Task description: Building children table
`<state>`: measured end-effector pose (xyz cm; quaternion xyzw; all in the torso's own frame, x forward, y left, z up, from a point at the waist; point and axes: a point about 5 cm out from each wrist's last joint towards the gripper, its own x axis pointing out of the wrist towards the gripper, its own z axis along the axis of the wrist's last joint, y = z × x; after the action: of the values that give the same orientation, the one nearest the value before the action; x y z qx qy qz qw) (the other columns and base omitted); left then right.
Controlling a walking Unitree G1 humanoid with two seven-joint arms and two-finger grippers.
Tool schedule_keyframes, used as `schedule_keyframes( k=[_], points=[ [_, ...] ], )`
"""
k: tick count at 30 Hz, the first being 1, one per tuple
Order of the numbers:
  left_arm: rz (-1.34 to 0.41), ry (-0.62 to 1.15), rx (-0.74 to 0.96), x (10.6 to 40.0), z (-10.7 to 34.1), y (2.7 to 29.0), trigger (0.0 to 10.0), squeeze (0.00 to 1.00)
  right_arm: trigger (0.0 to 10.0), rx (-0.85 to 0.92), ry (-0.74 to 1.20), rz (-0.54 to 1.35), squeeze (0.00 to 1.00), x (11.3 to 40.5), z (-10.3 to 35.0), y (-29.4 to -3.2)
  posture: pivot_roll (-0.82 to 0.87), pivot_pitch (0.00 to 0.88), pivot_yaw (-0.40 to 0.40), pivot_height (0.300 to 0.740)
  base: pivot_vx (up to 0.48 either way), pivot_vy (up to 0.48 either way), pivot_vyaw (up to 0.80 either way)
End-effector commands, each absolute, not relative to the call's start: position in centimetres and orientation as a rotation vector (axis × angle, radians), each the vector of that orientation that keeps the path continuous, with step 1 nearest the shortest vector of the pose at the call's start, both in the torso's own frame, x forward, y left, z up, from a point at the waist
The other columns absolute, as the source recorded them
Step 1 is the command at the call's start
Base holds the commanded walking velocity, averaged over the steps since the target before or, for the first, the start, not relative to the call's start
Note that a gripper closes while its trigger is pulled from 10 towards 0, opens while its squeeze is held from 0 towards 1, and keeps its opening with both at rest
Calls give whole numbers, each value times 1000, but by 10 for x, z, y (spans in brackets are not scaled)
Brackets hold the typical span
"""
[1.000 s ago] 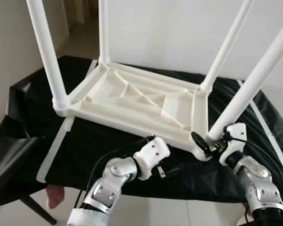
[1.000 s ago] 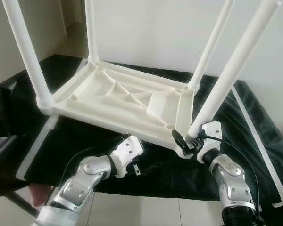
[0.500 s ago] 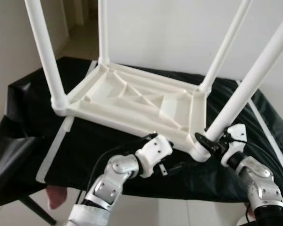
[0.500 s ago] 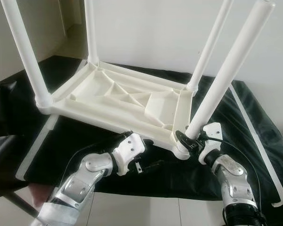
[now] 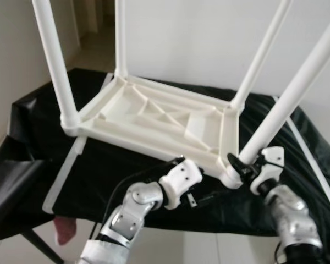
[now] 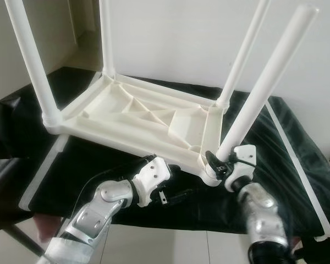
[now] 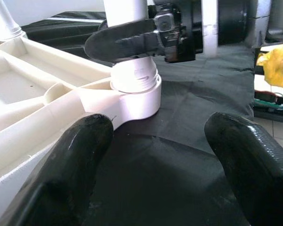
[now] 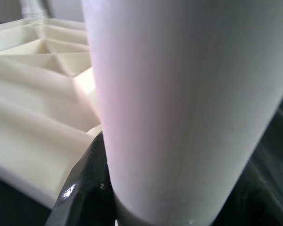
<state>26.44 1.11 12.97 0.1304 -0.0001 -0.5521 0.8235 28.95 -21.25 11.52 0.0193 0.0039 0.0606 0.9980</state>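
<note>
smooth white plastic table [image 5: 154,118], glossy black sheet [image 5: 38,159]
</note>
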Motion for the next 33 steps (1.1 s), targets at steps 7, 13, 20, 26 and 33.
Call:
schedule_keyframes(
  k=[7, 13, 20, 26, 33],
  points=[
    [-1145, -10, 274, 268, 129, 8, 10000, 0, 10000, 74, 108, -215, 0, 283, 98, -209, 43, 0, -115, 740, 0, 0, 0],
    [-1140, -21, 277, 272, 131, 8, 10000, 0, 10000, 121, 128, -466, 0, 279, 93, -192, 50, 0, -112, 740, 0, 0, 0],
    [-1139, -25, 275, 275, 133, 9, 10000, 0, 10000, 150, 128, -480, 0, 282, 94, -185, 49, 0, -101, 740, 0, 0, 0],
    [-1148, -27, 277, 276, 133, 9, 10000, 0, 10000, 132, 111, -498, 0, 281, 97, -189, 43, 0, -94, 740, 0, 0, 0],
    [-1147, -33, 264, 277, 133, 7, 10000, 0, 10000, 140, 57, -449, 1000, 282, 104, -182, 39, 0, -94, 740, 0, 0, 0]
  ],
)
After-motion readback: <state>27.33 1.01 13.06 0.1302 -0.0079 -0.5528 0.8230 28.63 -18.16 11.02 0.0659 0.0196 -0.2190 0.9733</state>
